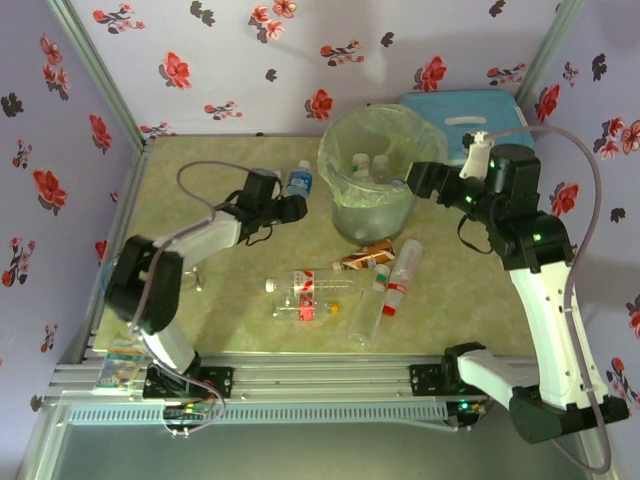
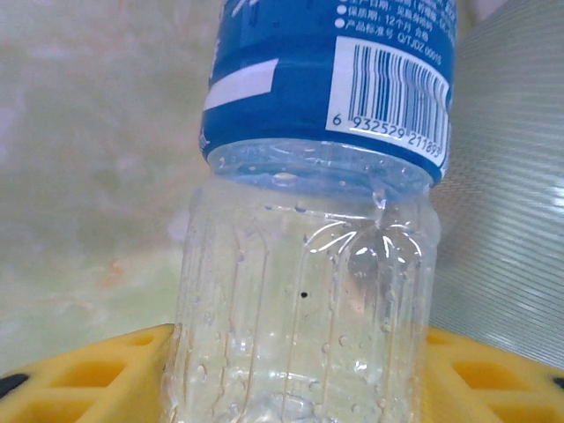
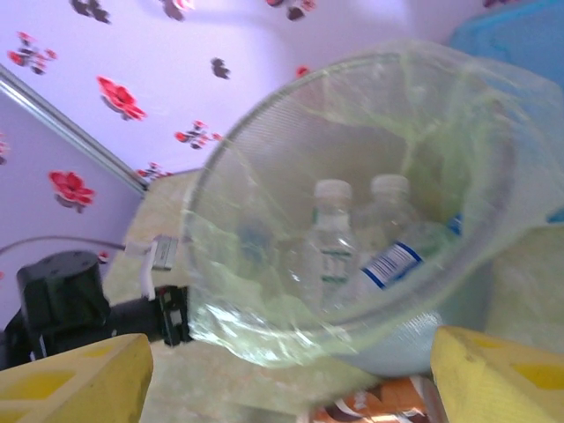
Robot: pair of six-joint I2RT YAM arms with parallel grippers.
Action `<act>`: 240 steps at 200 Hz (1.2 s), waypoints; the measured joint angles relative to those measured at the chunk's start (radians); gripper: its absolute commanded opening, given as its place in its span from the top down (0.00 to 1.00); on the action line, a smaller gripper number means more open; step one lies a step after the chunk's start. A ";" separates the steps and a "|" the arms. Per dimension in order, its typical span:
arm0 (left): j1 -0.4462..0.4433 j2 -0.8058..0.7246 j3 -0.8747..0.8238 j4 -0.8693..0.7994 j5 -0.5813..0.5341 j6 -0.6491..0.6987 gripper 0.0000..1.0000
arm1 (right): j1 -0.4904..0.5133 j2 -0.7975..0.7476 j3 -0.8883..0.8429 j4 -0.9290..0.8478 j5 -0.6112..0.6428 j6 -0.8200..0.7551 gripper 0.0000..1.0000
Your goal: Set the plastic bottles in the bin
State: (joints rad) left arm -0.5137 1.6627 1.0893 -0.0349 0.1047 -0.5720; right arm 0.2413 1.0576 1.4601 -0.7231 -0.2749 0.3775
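Observation:
A clear plastic bottle with a blue label (image 2: 308, 264) lies on its side between the yellow fingers (image 2: 97, 370) of my left gripper (image 2: 300, 352), which is shut on its lower body. From above, that bottle (image 1: 298, 183) and the left gripper (image 1: 291, 208) are just left of the bin (image 1: 345, 205), a round translucent bucket with a pale green bag. My right gripper (image 1: 420, 180) hangs open and holds nothing at the bin's right rim (image 3: 264, 167). Two white-capped bottles (image 3: 330, 238) lie inside the bin. Several more bottles lie on the table: red-labelled clear ones (image 1: 305, 285) and a brown-orange one (image 1: 365, 258).
A white box with a light-blue lid (image 1: 470, 110) stands behind the bin at the back right. A grey cable (image 1: 195, 178) loops over the table behind the left arm. Flowered walls close in the left, back and right sides.

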 measured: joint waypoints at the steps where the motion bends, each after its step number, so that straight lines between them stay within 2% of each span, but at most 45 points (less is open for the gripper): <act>1: 0.001 -0.012 -0.007 0.003 0.000 0.000 0.59 | 0.002 0.002 0.001 0.001 0.000 0.000 0.17; 12: 0.005 -0.095 -0.065 0.039 0.000 0.000 0.61 | 0.050 0.030 0.025 0.021 -0.003 0.001 0.17; 29: 0.011 -0.208 -0.141 0.080 0.002 -0.001 0.69 | 0.141 0.088 0.060 0.051 -0.002 0.001 0.17; 56: 0.011 -0.340 -0.260 0.192 0.047 -0.048 0.71 | 0.267 0.203 0.111 0.117 0.005 0.010 0.16; 70: 0.010 -0.383 -0.321 0.274 0.077 -0.088 0.76 | 0.310 0.266 0.126 0.159 0.005 0.028 0.14; 92: 0.003 -0.428 -0.390 0.386 0.114 -0.142 0.80 | 0.352 0.369 0.163 0.197 -0.007 0.050 0.09; 116: -0.030 -0.464 -0.406 0.436 0.132 -0.151 0.83 | 0.378 0.481 0.234 0.204 -0.034 0.064 0.06; 165: -0.093 -0.517 -0.406 0.509 0.153 -0.127 0.88 | 0.394 0.621 0.316 0.220 -0.081 0.092 0.05; 184: -0.093 -0.526 -0.406 0.517 0.154 -0.116 0.88 | 0.394 0.661 0.348 0.221 -0.097 0.099 0.08; 240: -0.097 -0.528 -0.406 0.520 0.154 -0.090 0.86 | 0.399 0.689 0.365 0.230 -0.175 0.132 0.33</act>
State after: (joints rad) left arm -0.6109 1.1347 0.6830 0.4847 0.2584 -0.6617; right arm 0.6399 1.7470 1.8248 -0.4927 -0.4503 0.5098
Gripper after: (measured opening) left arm 0.575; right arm 0.705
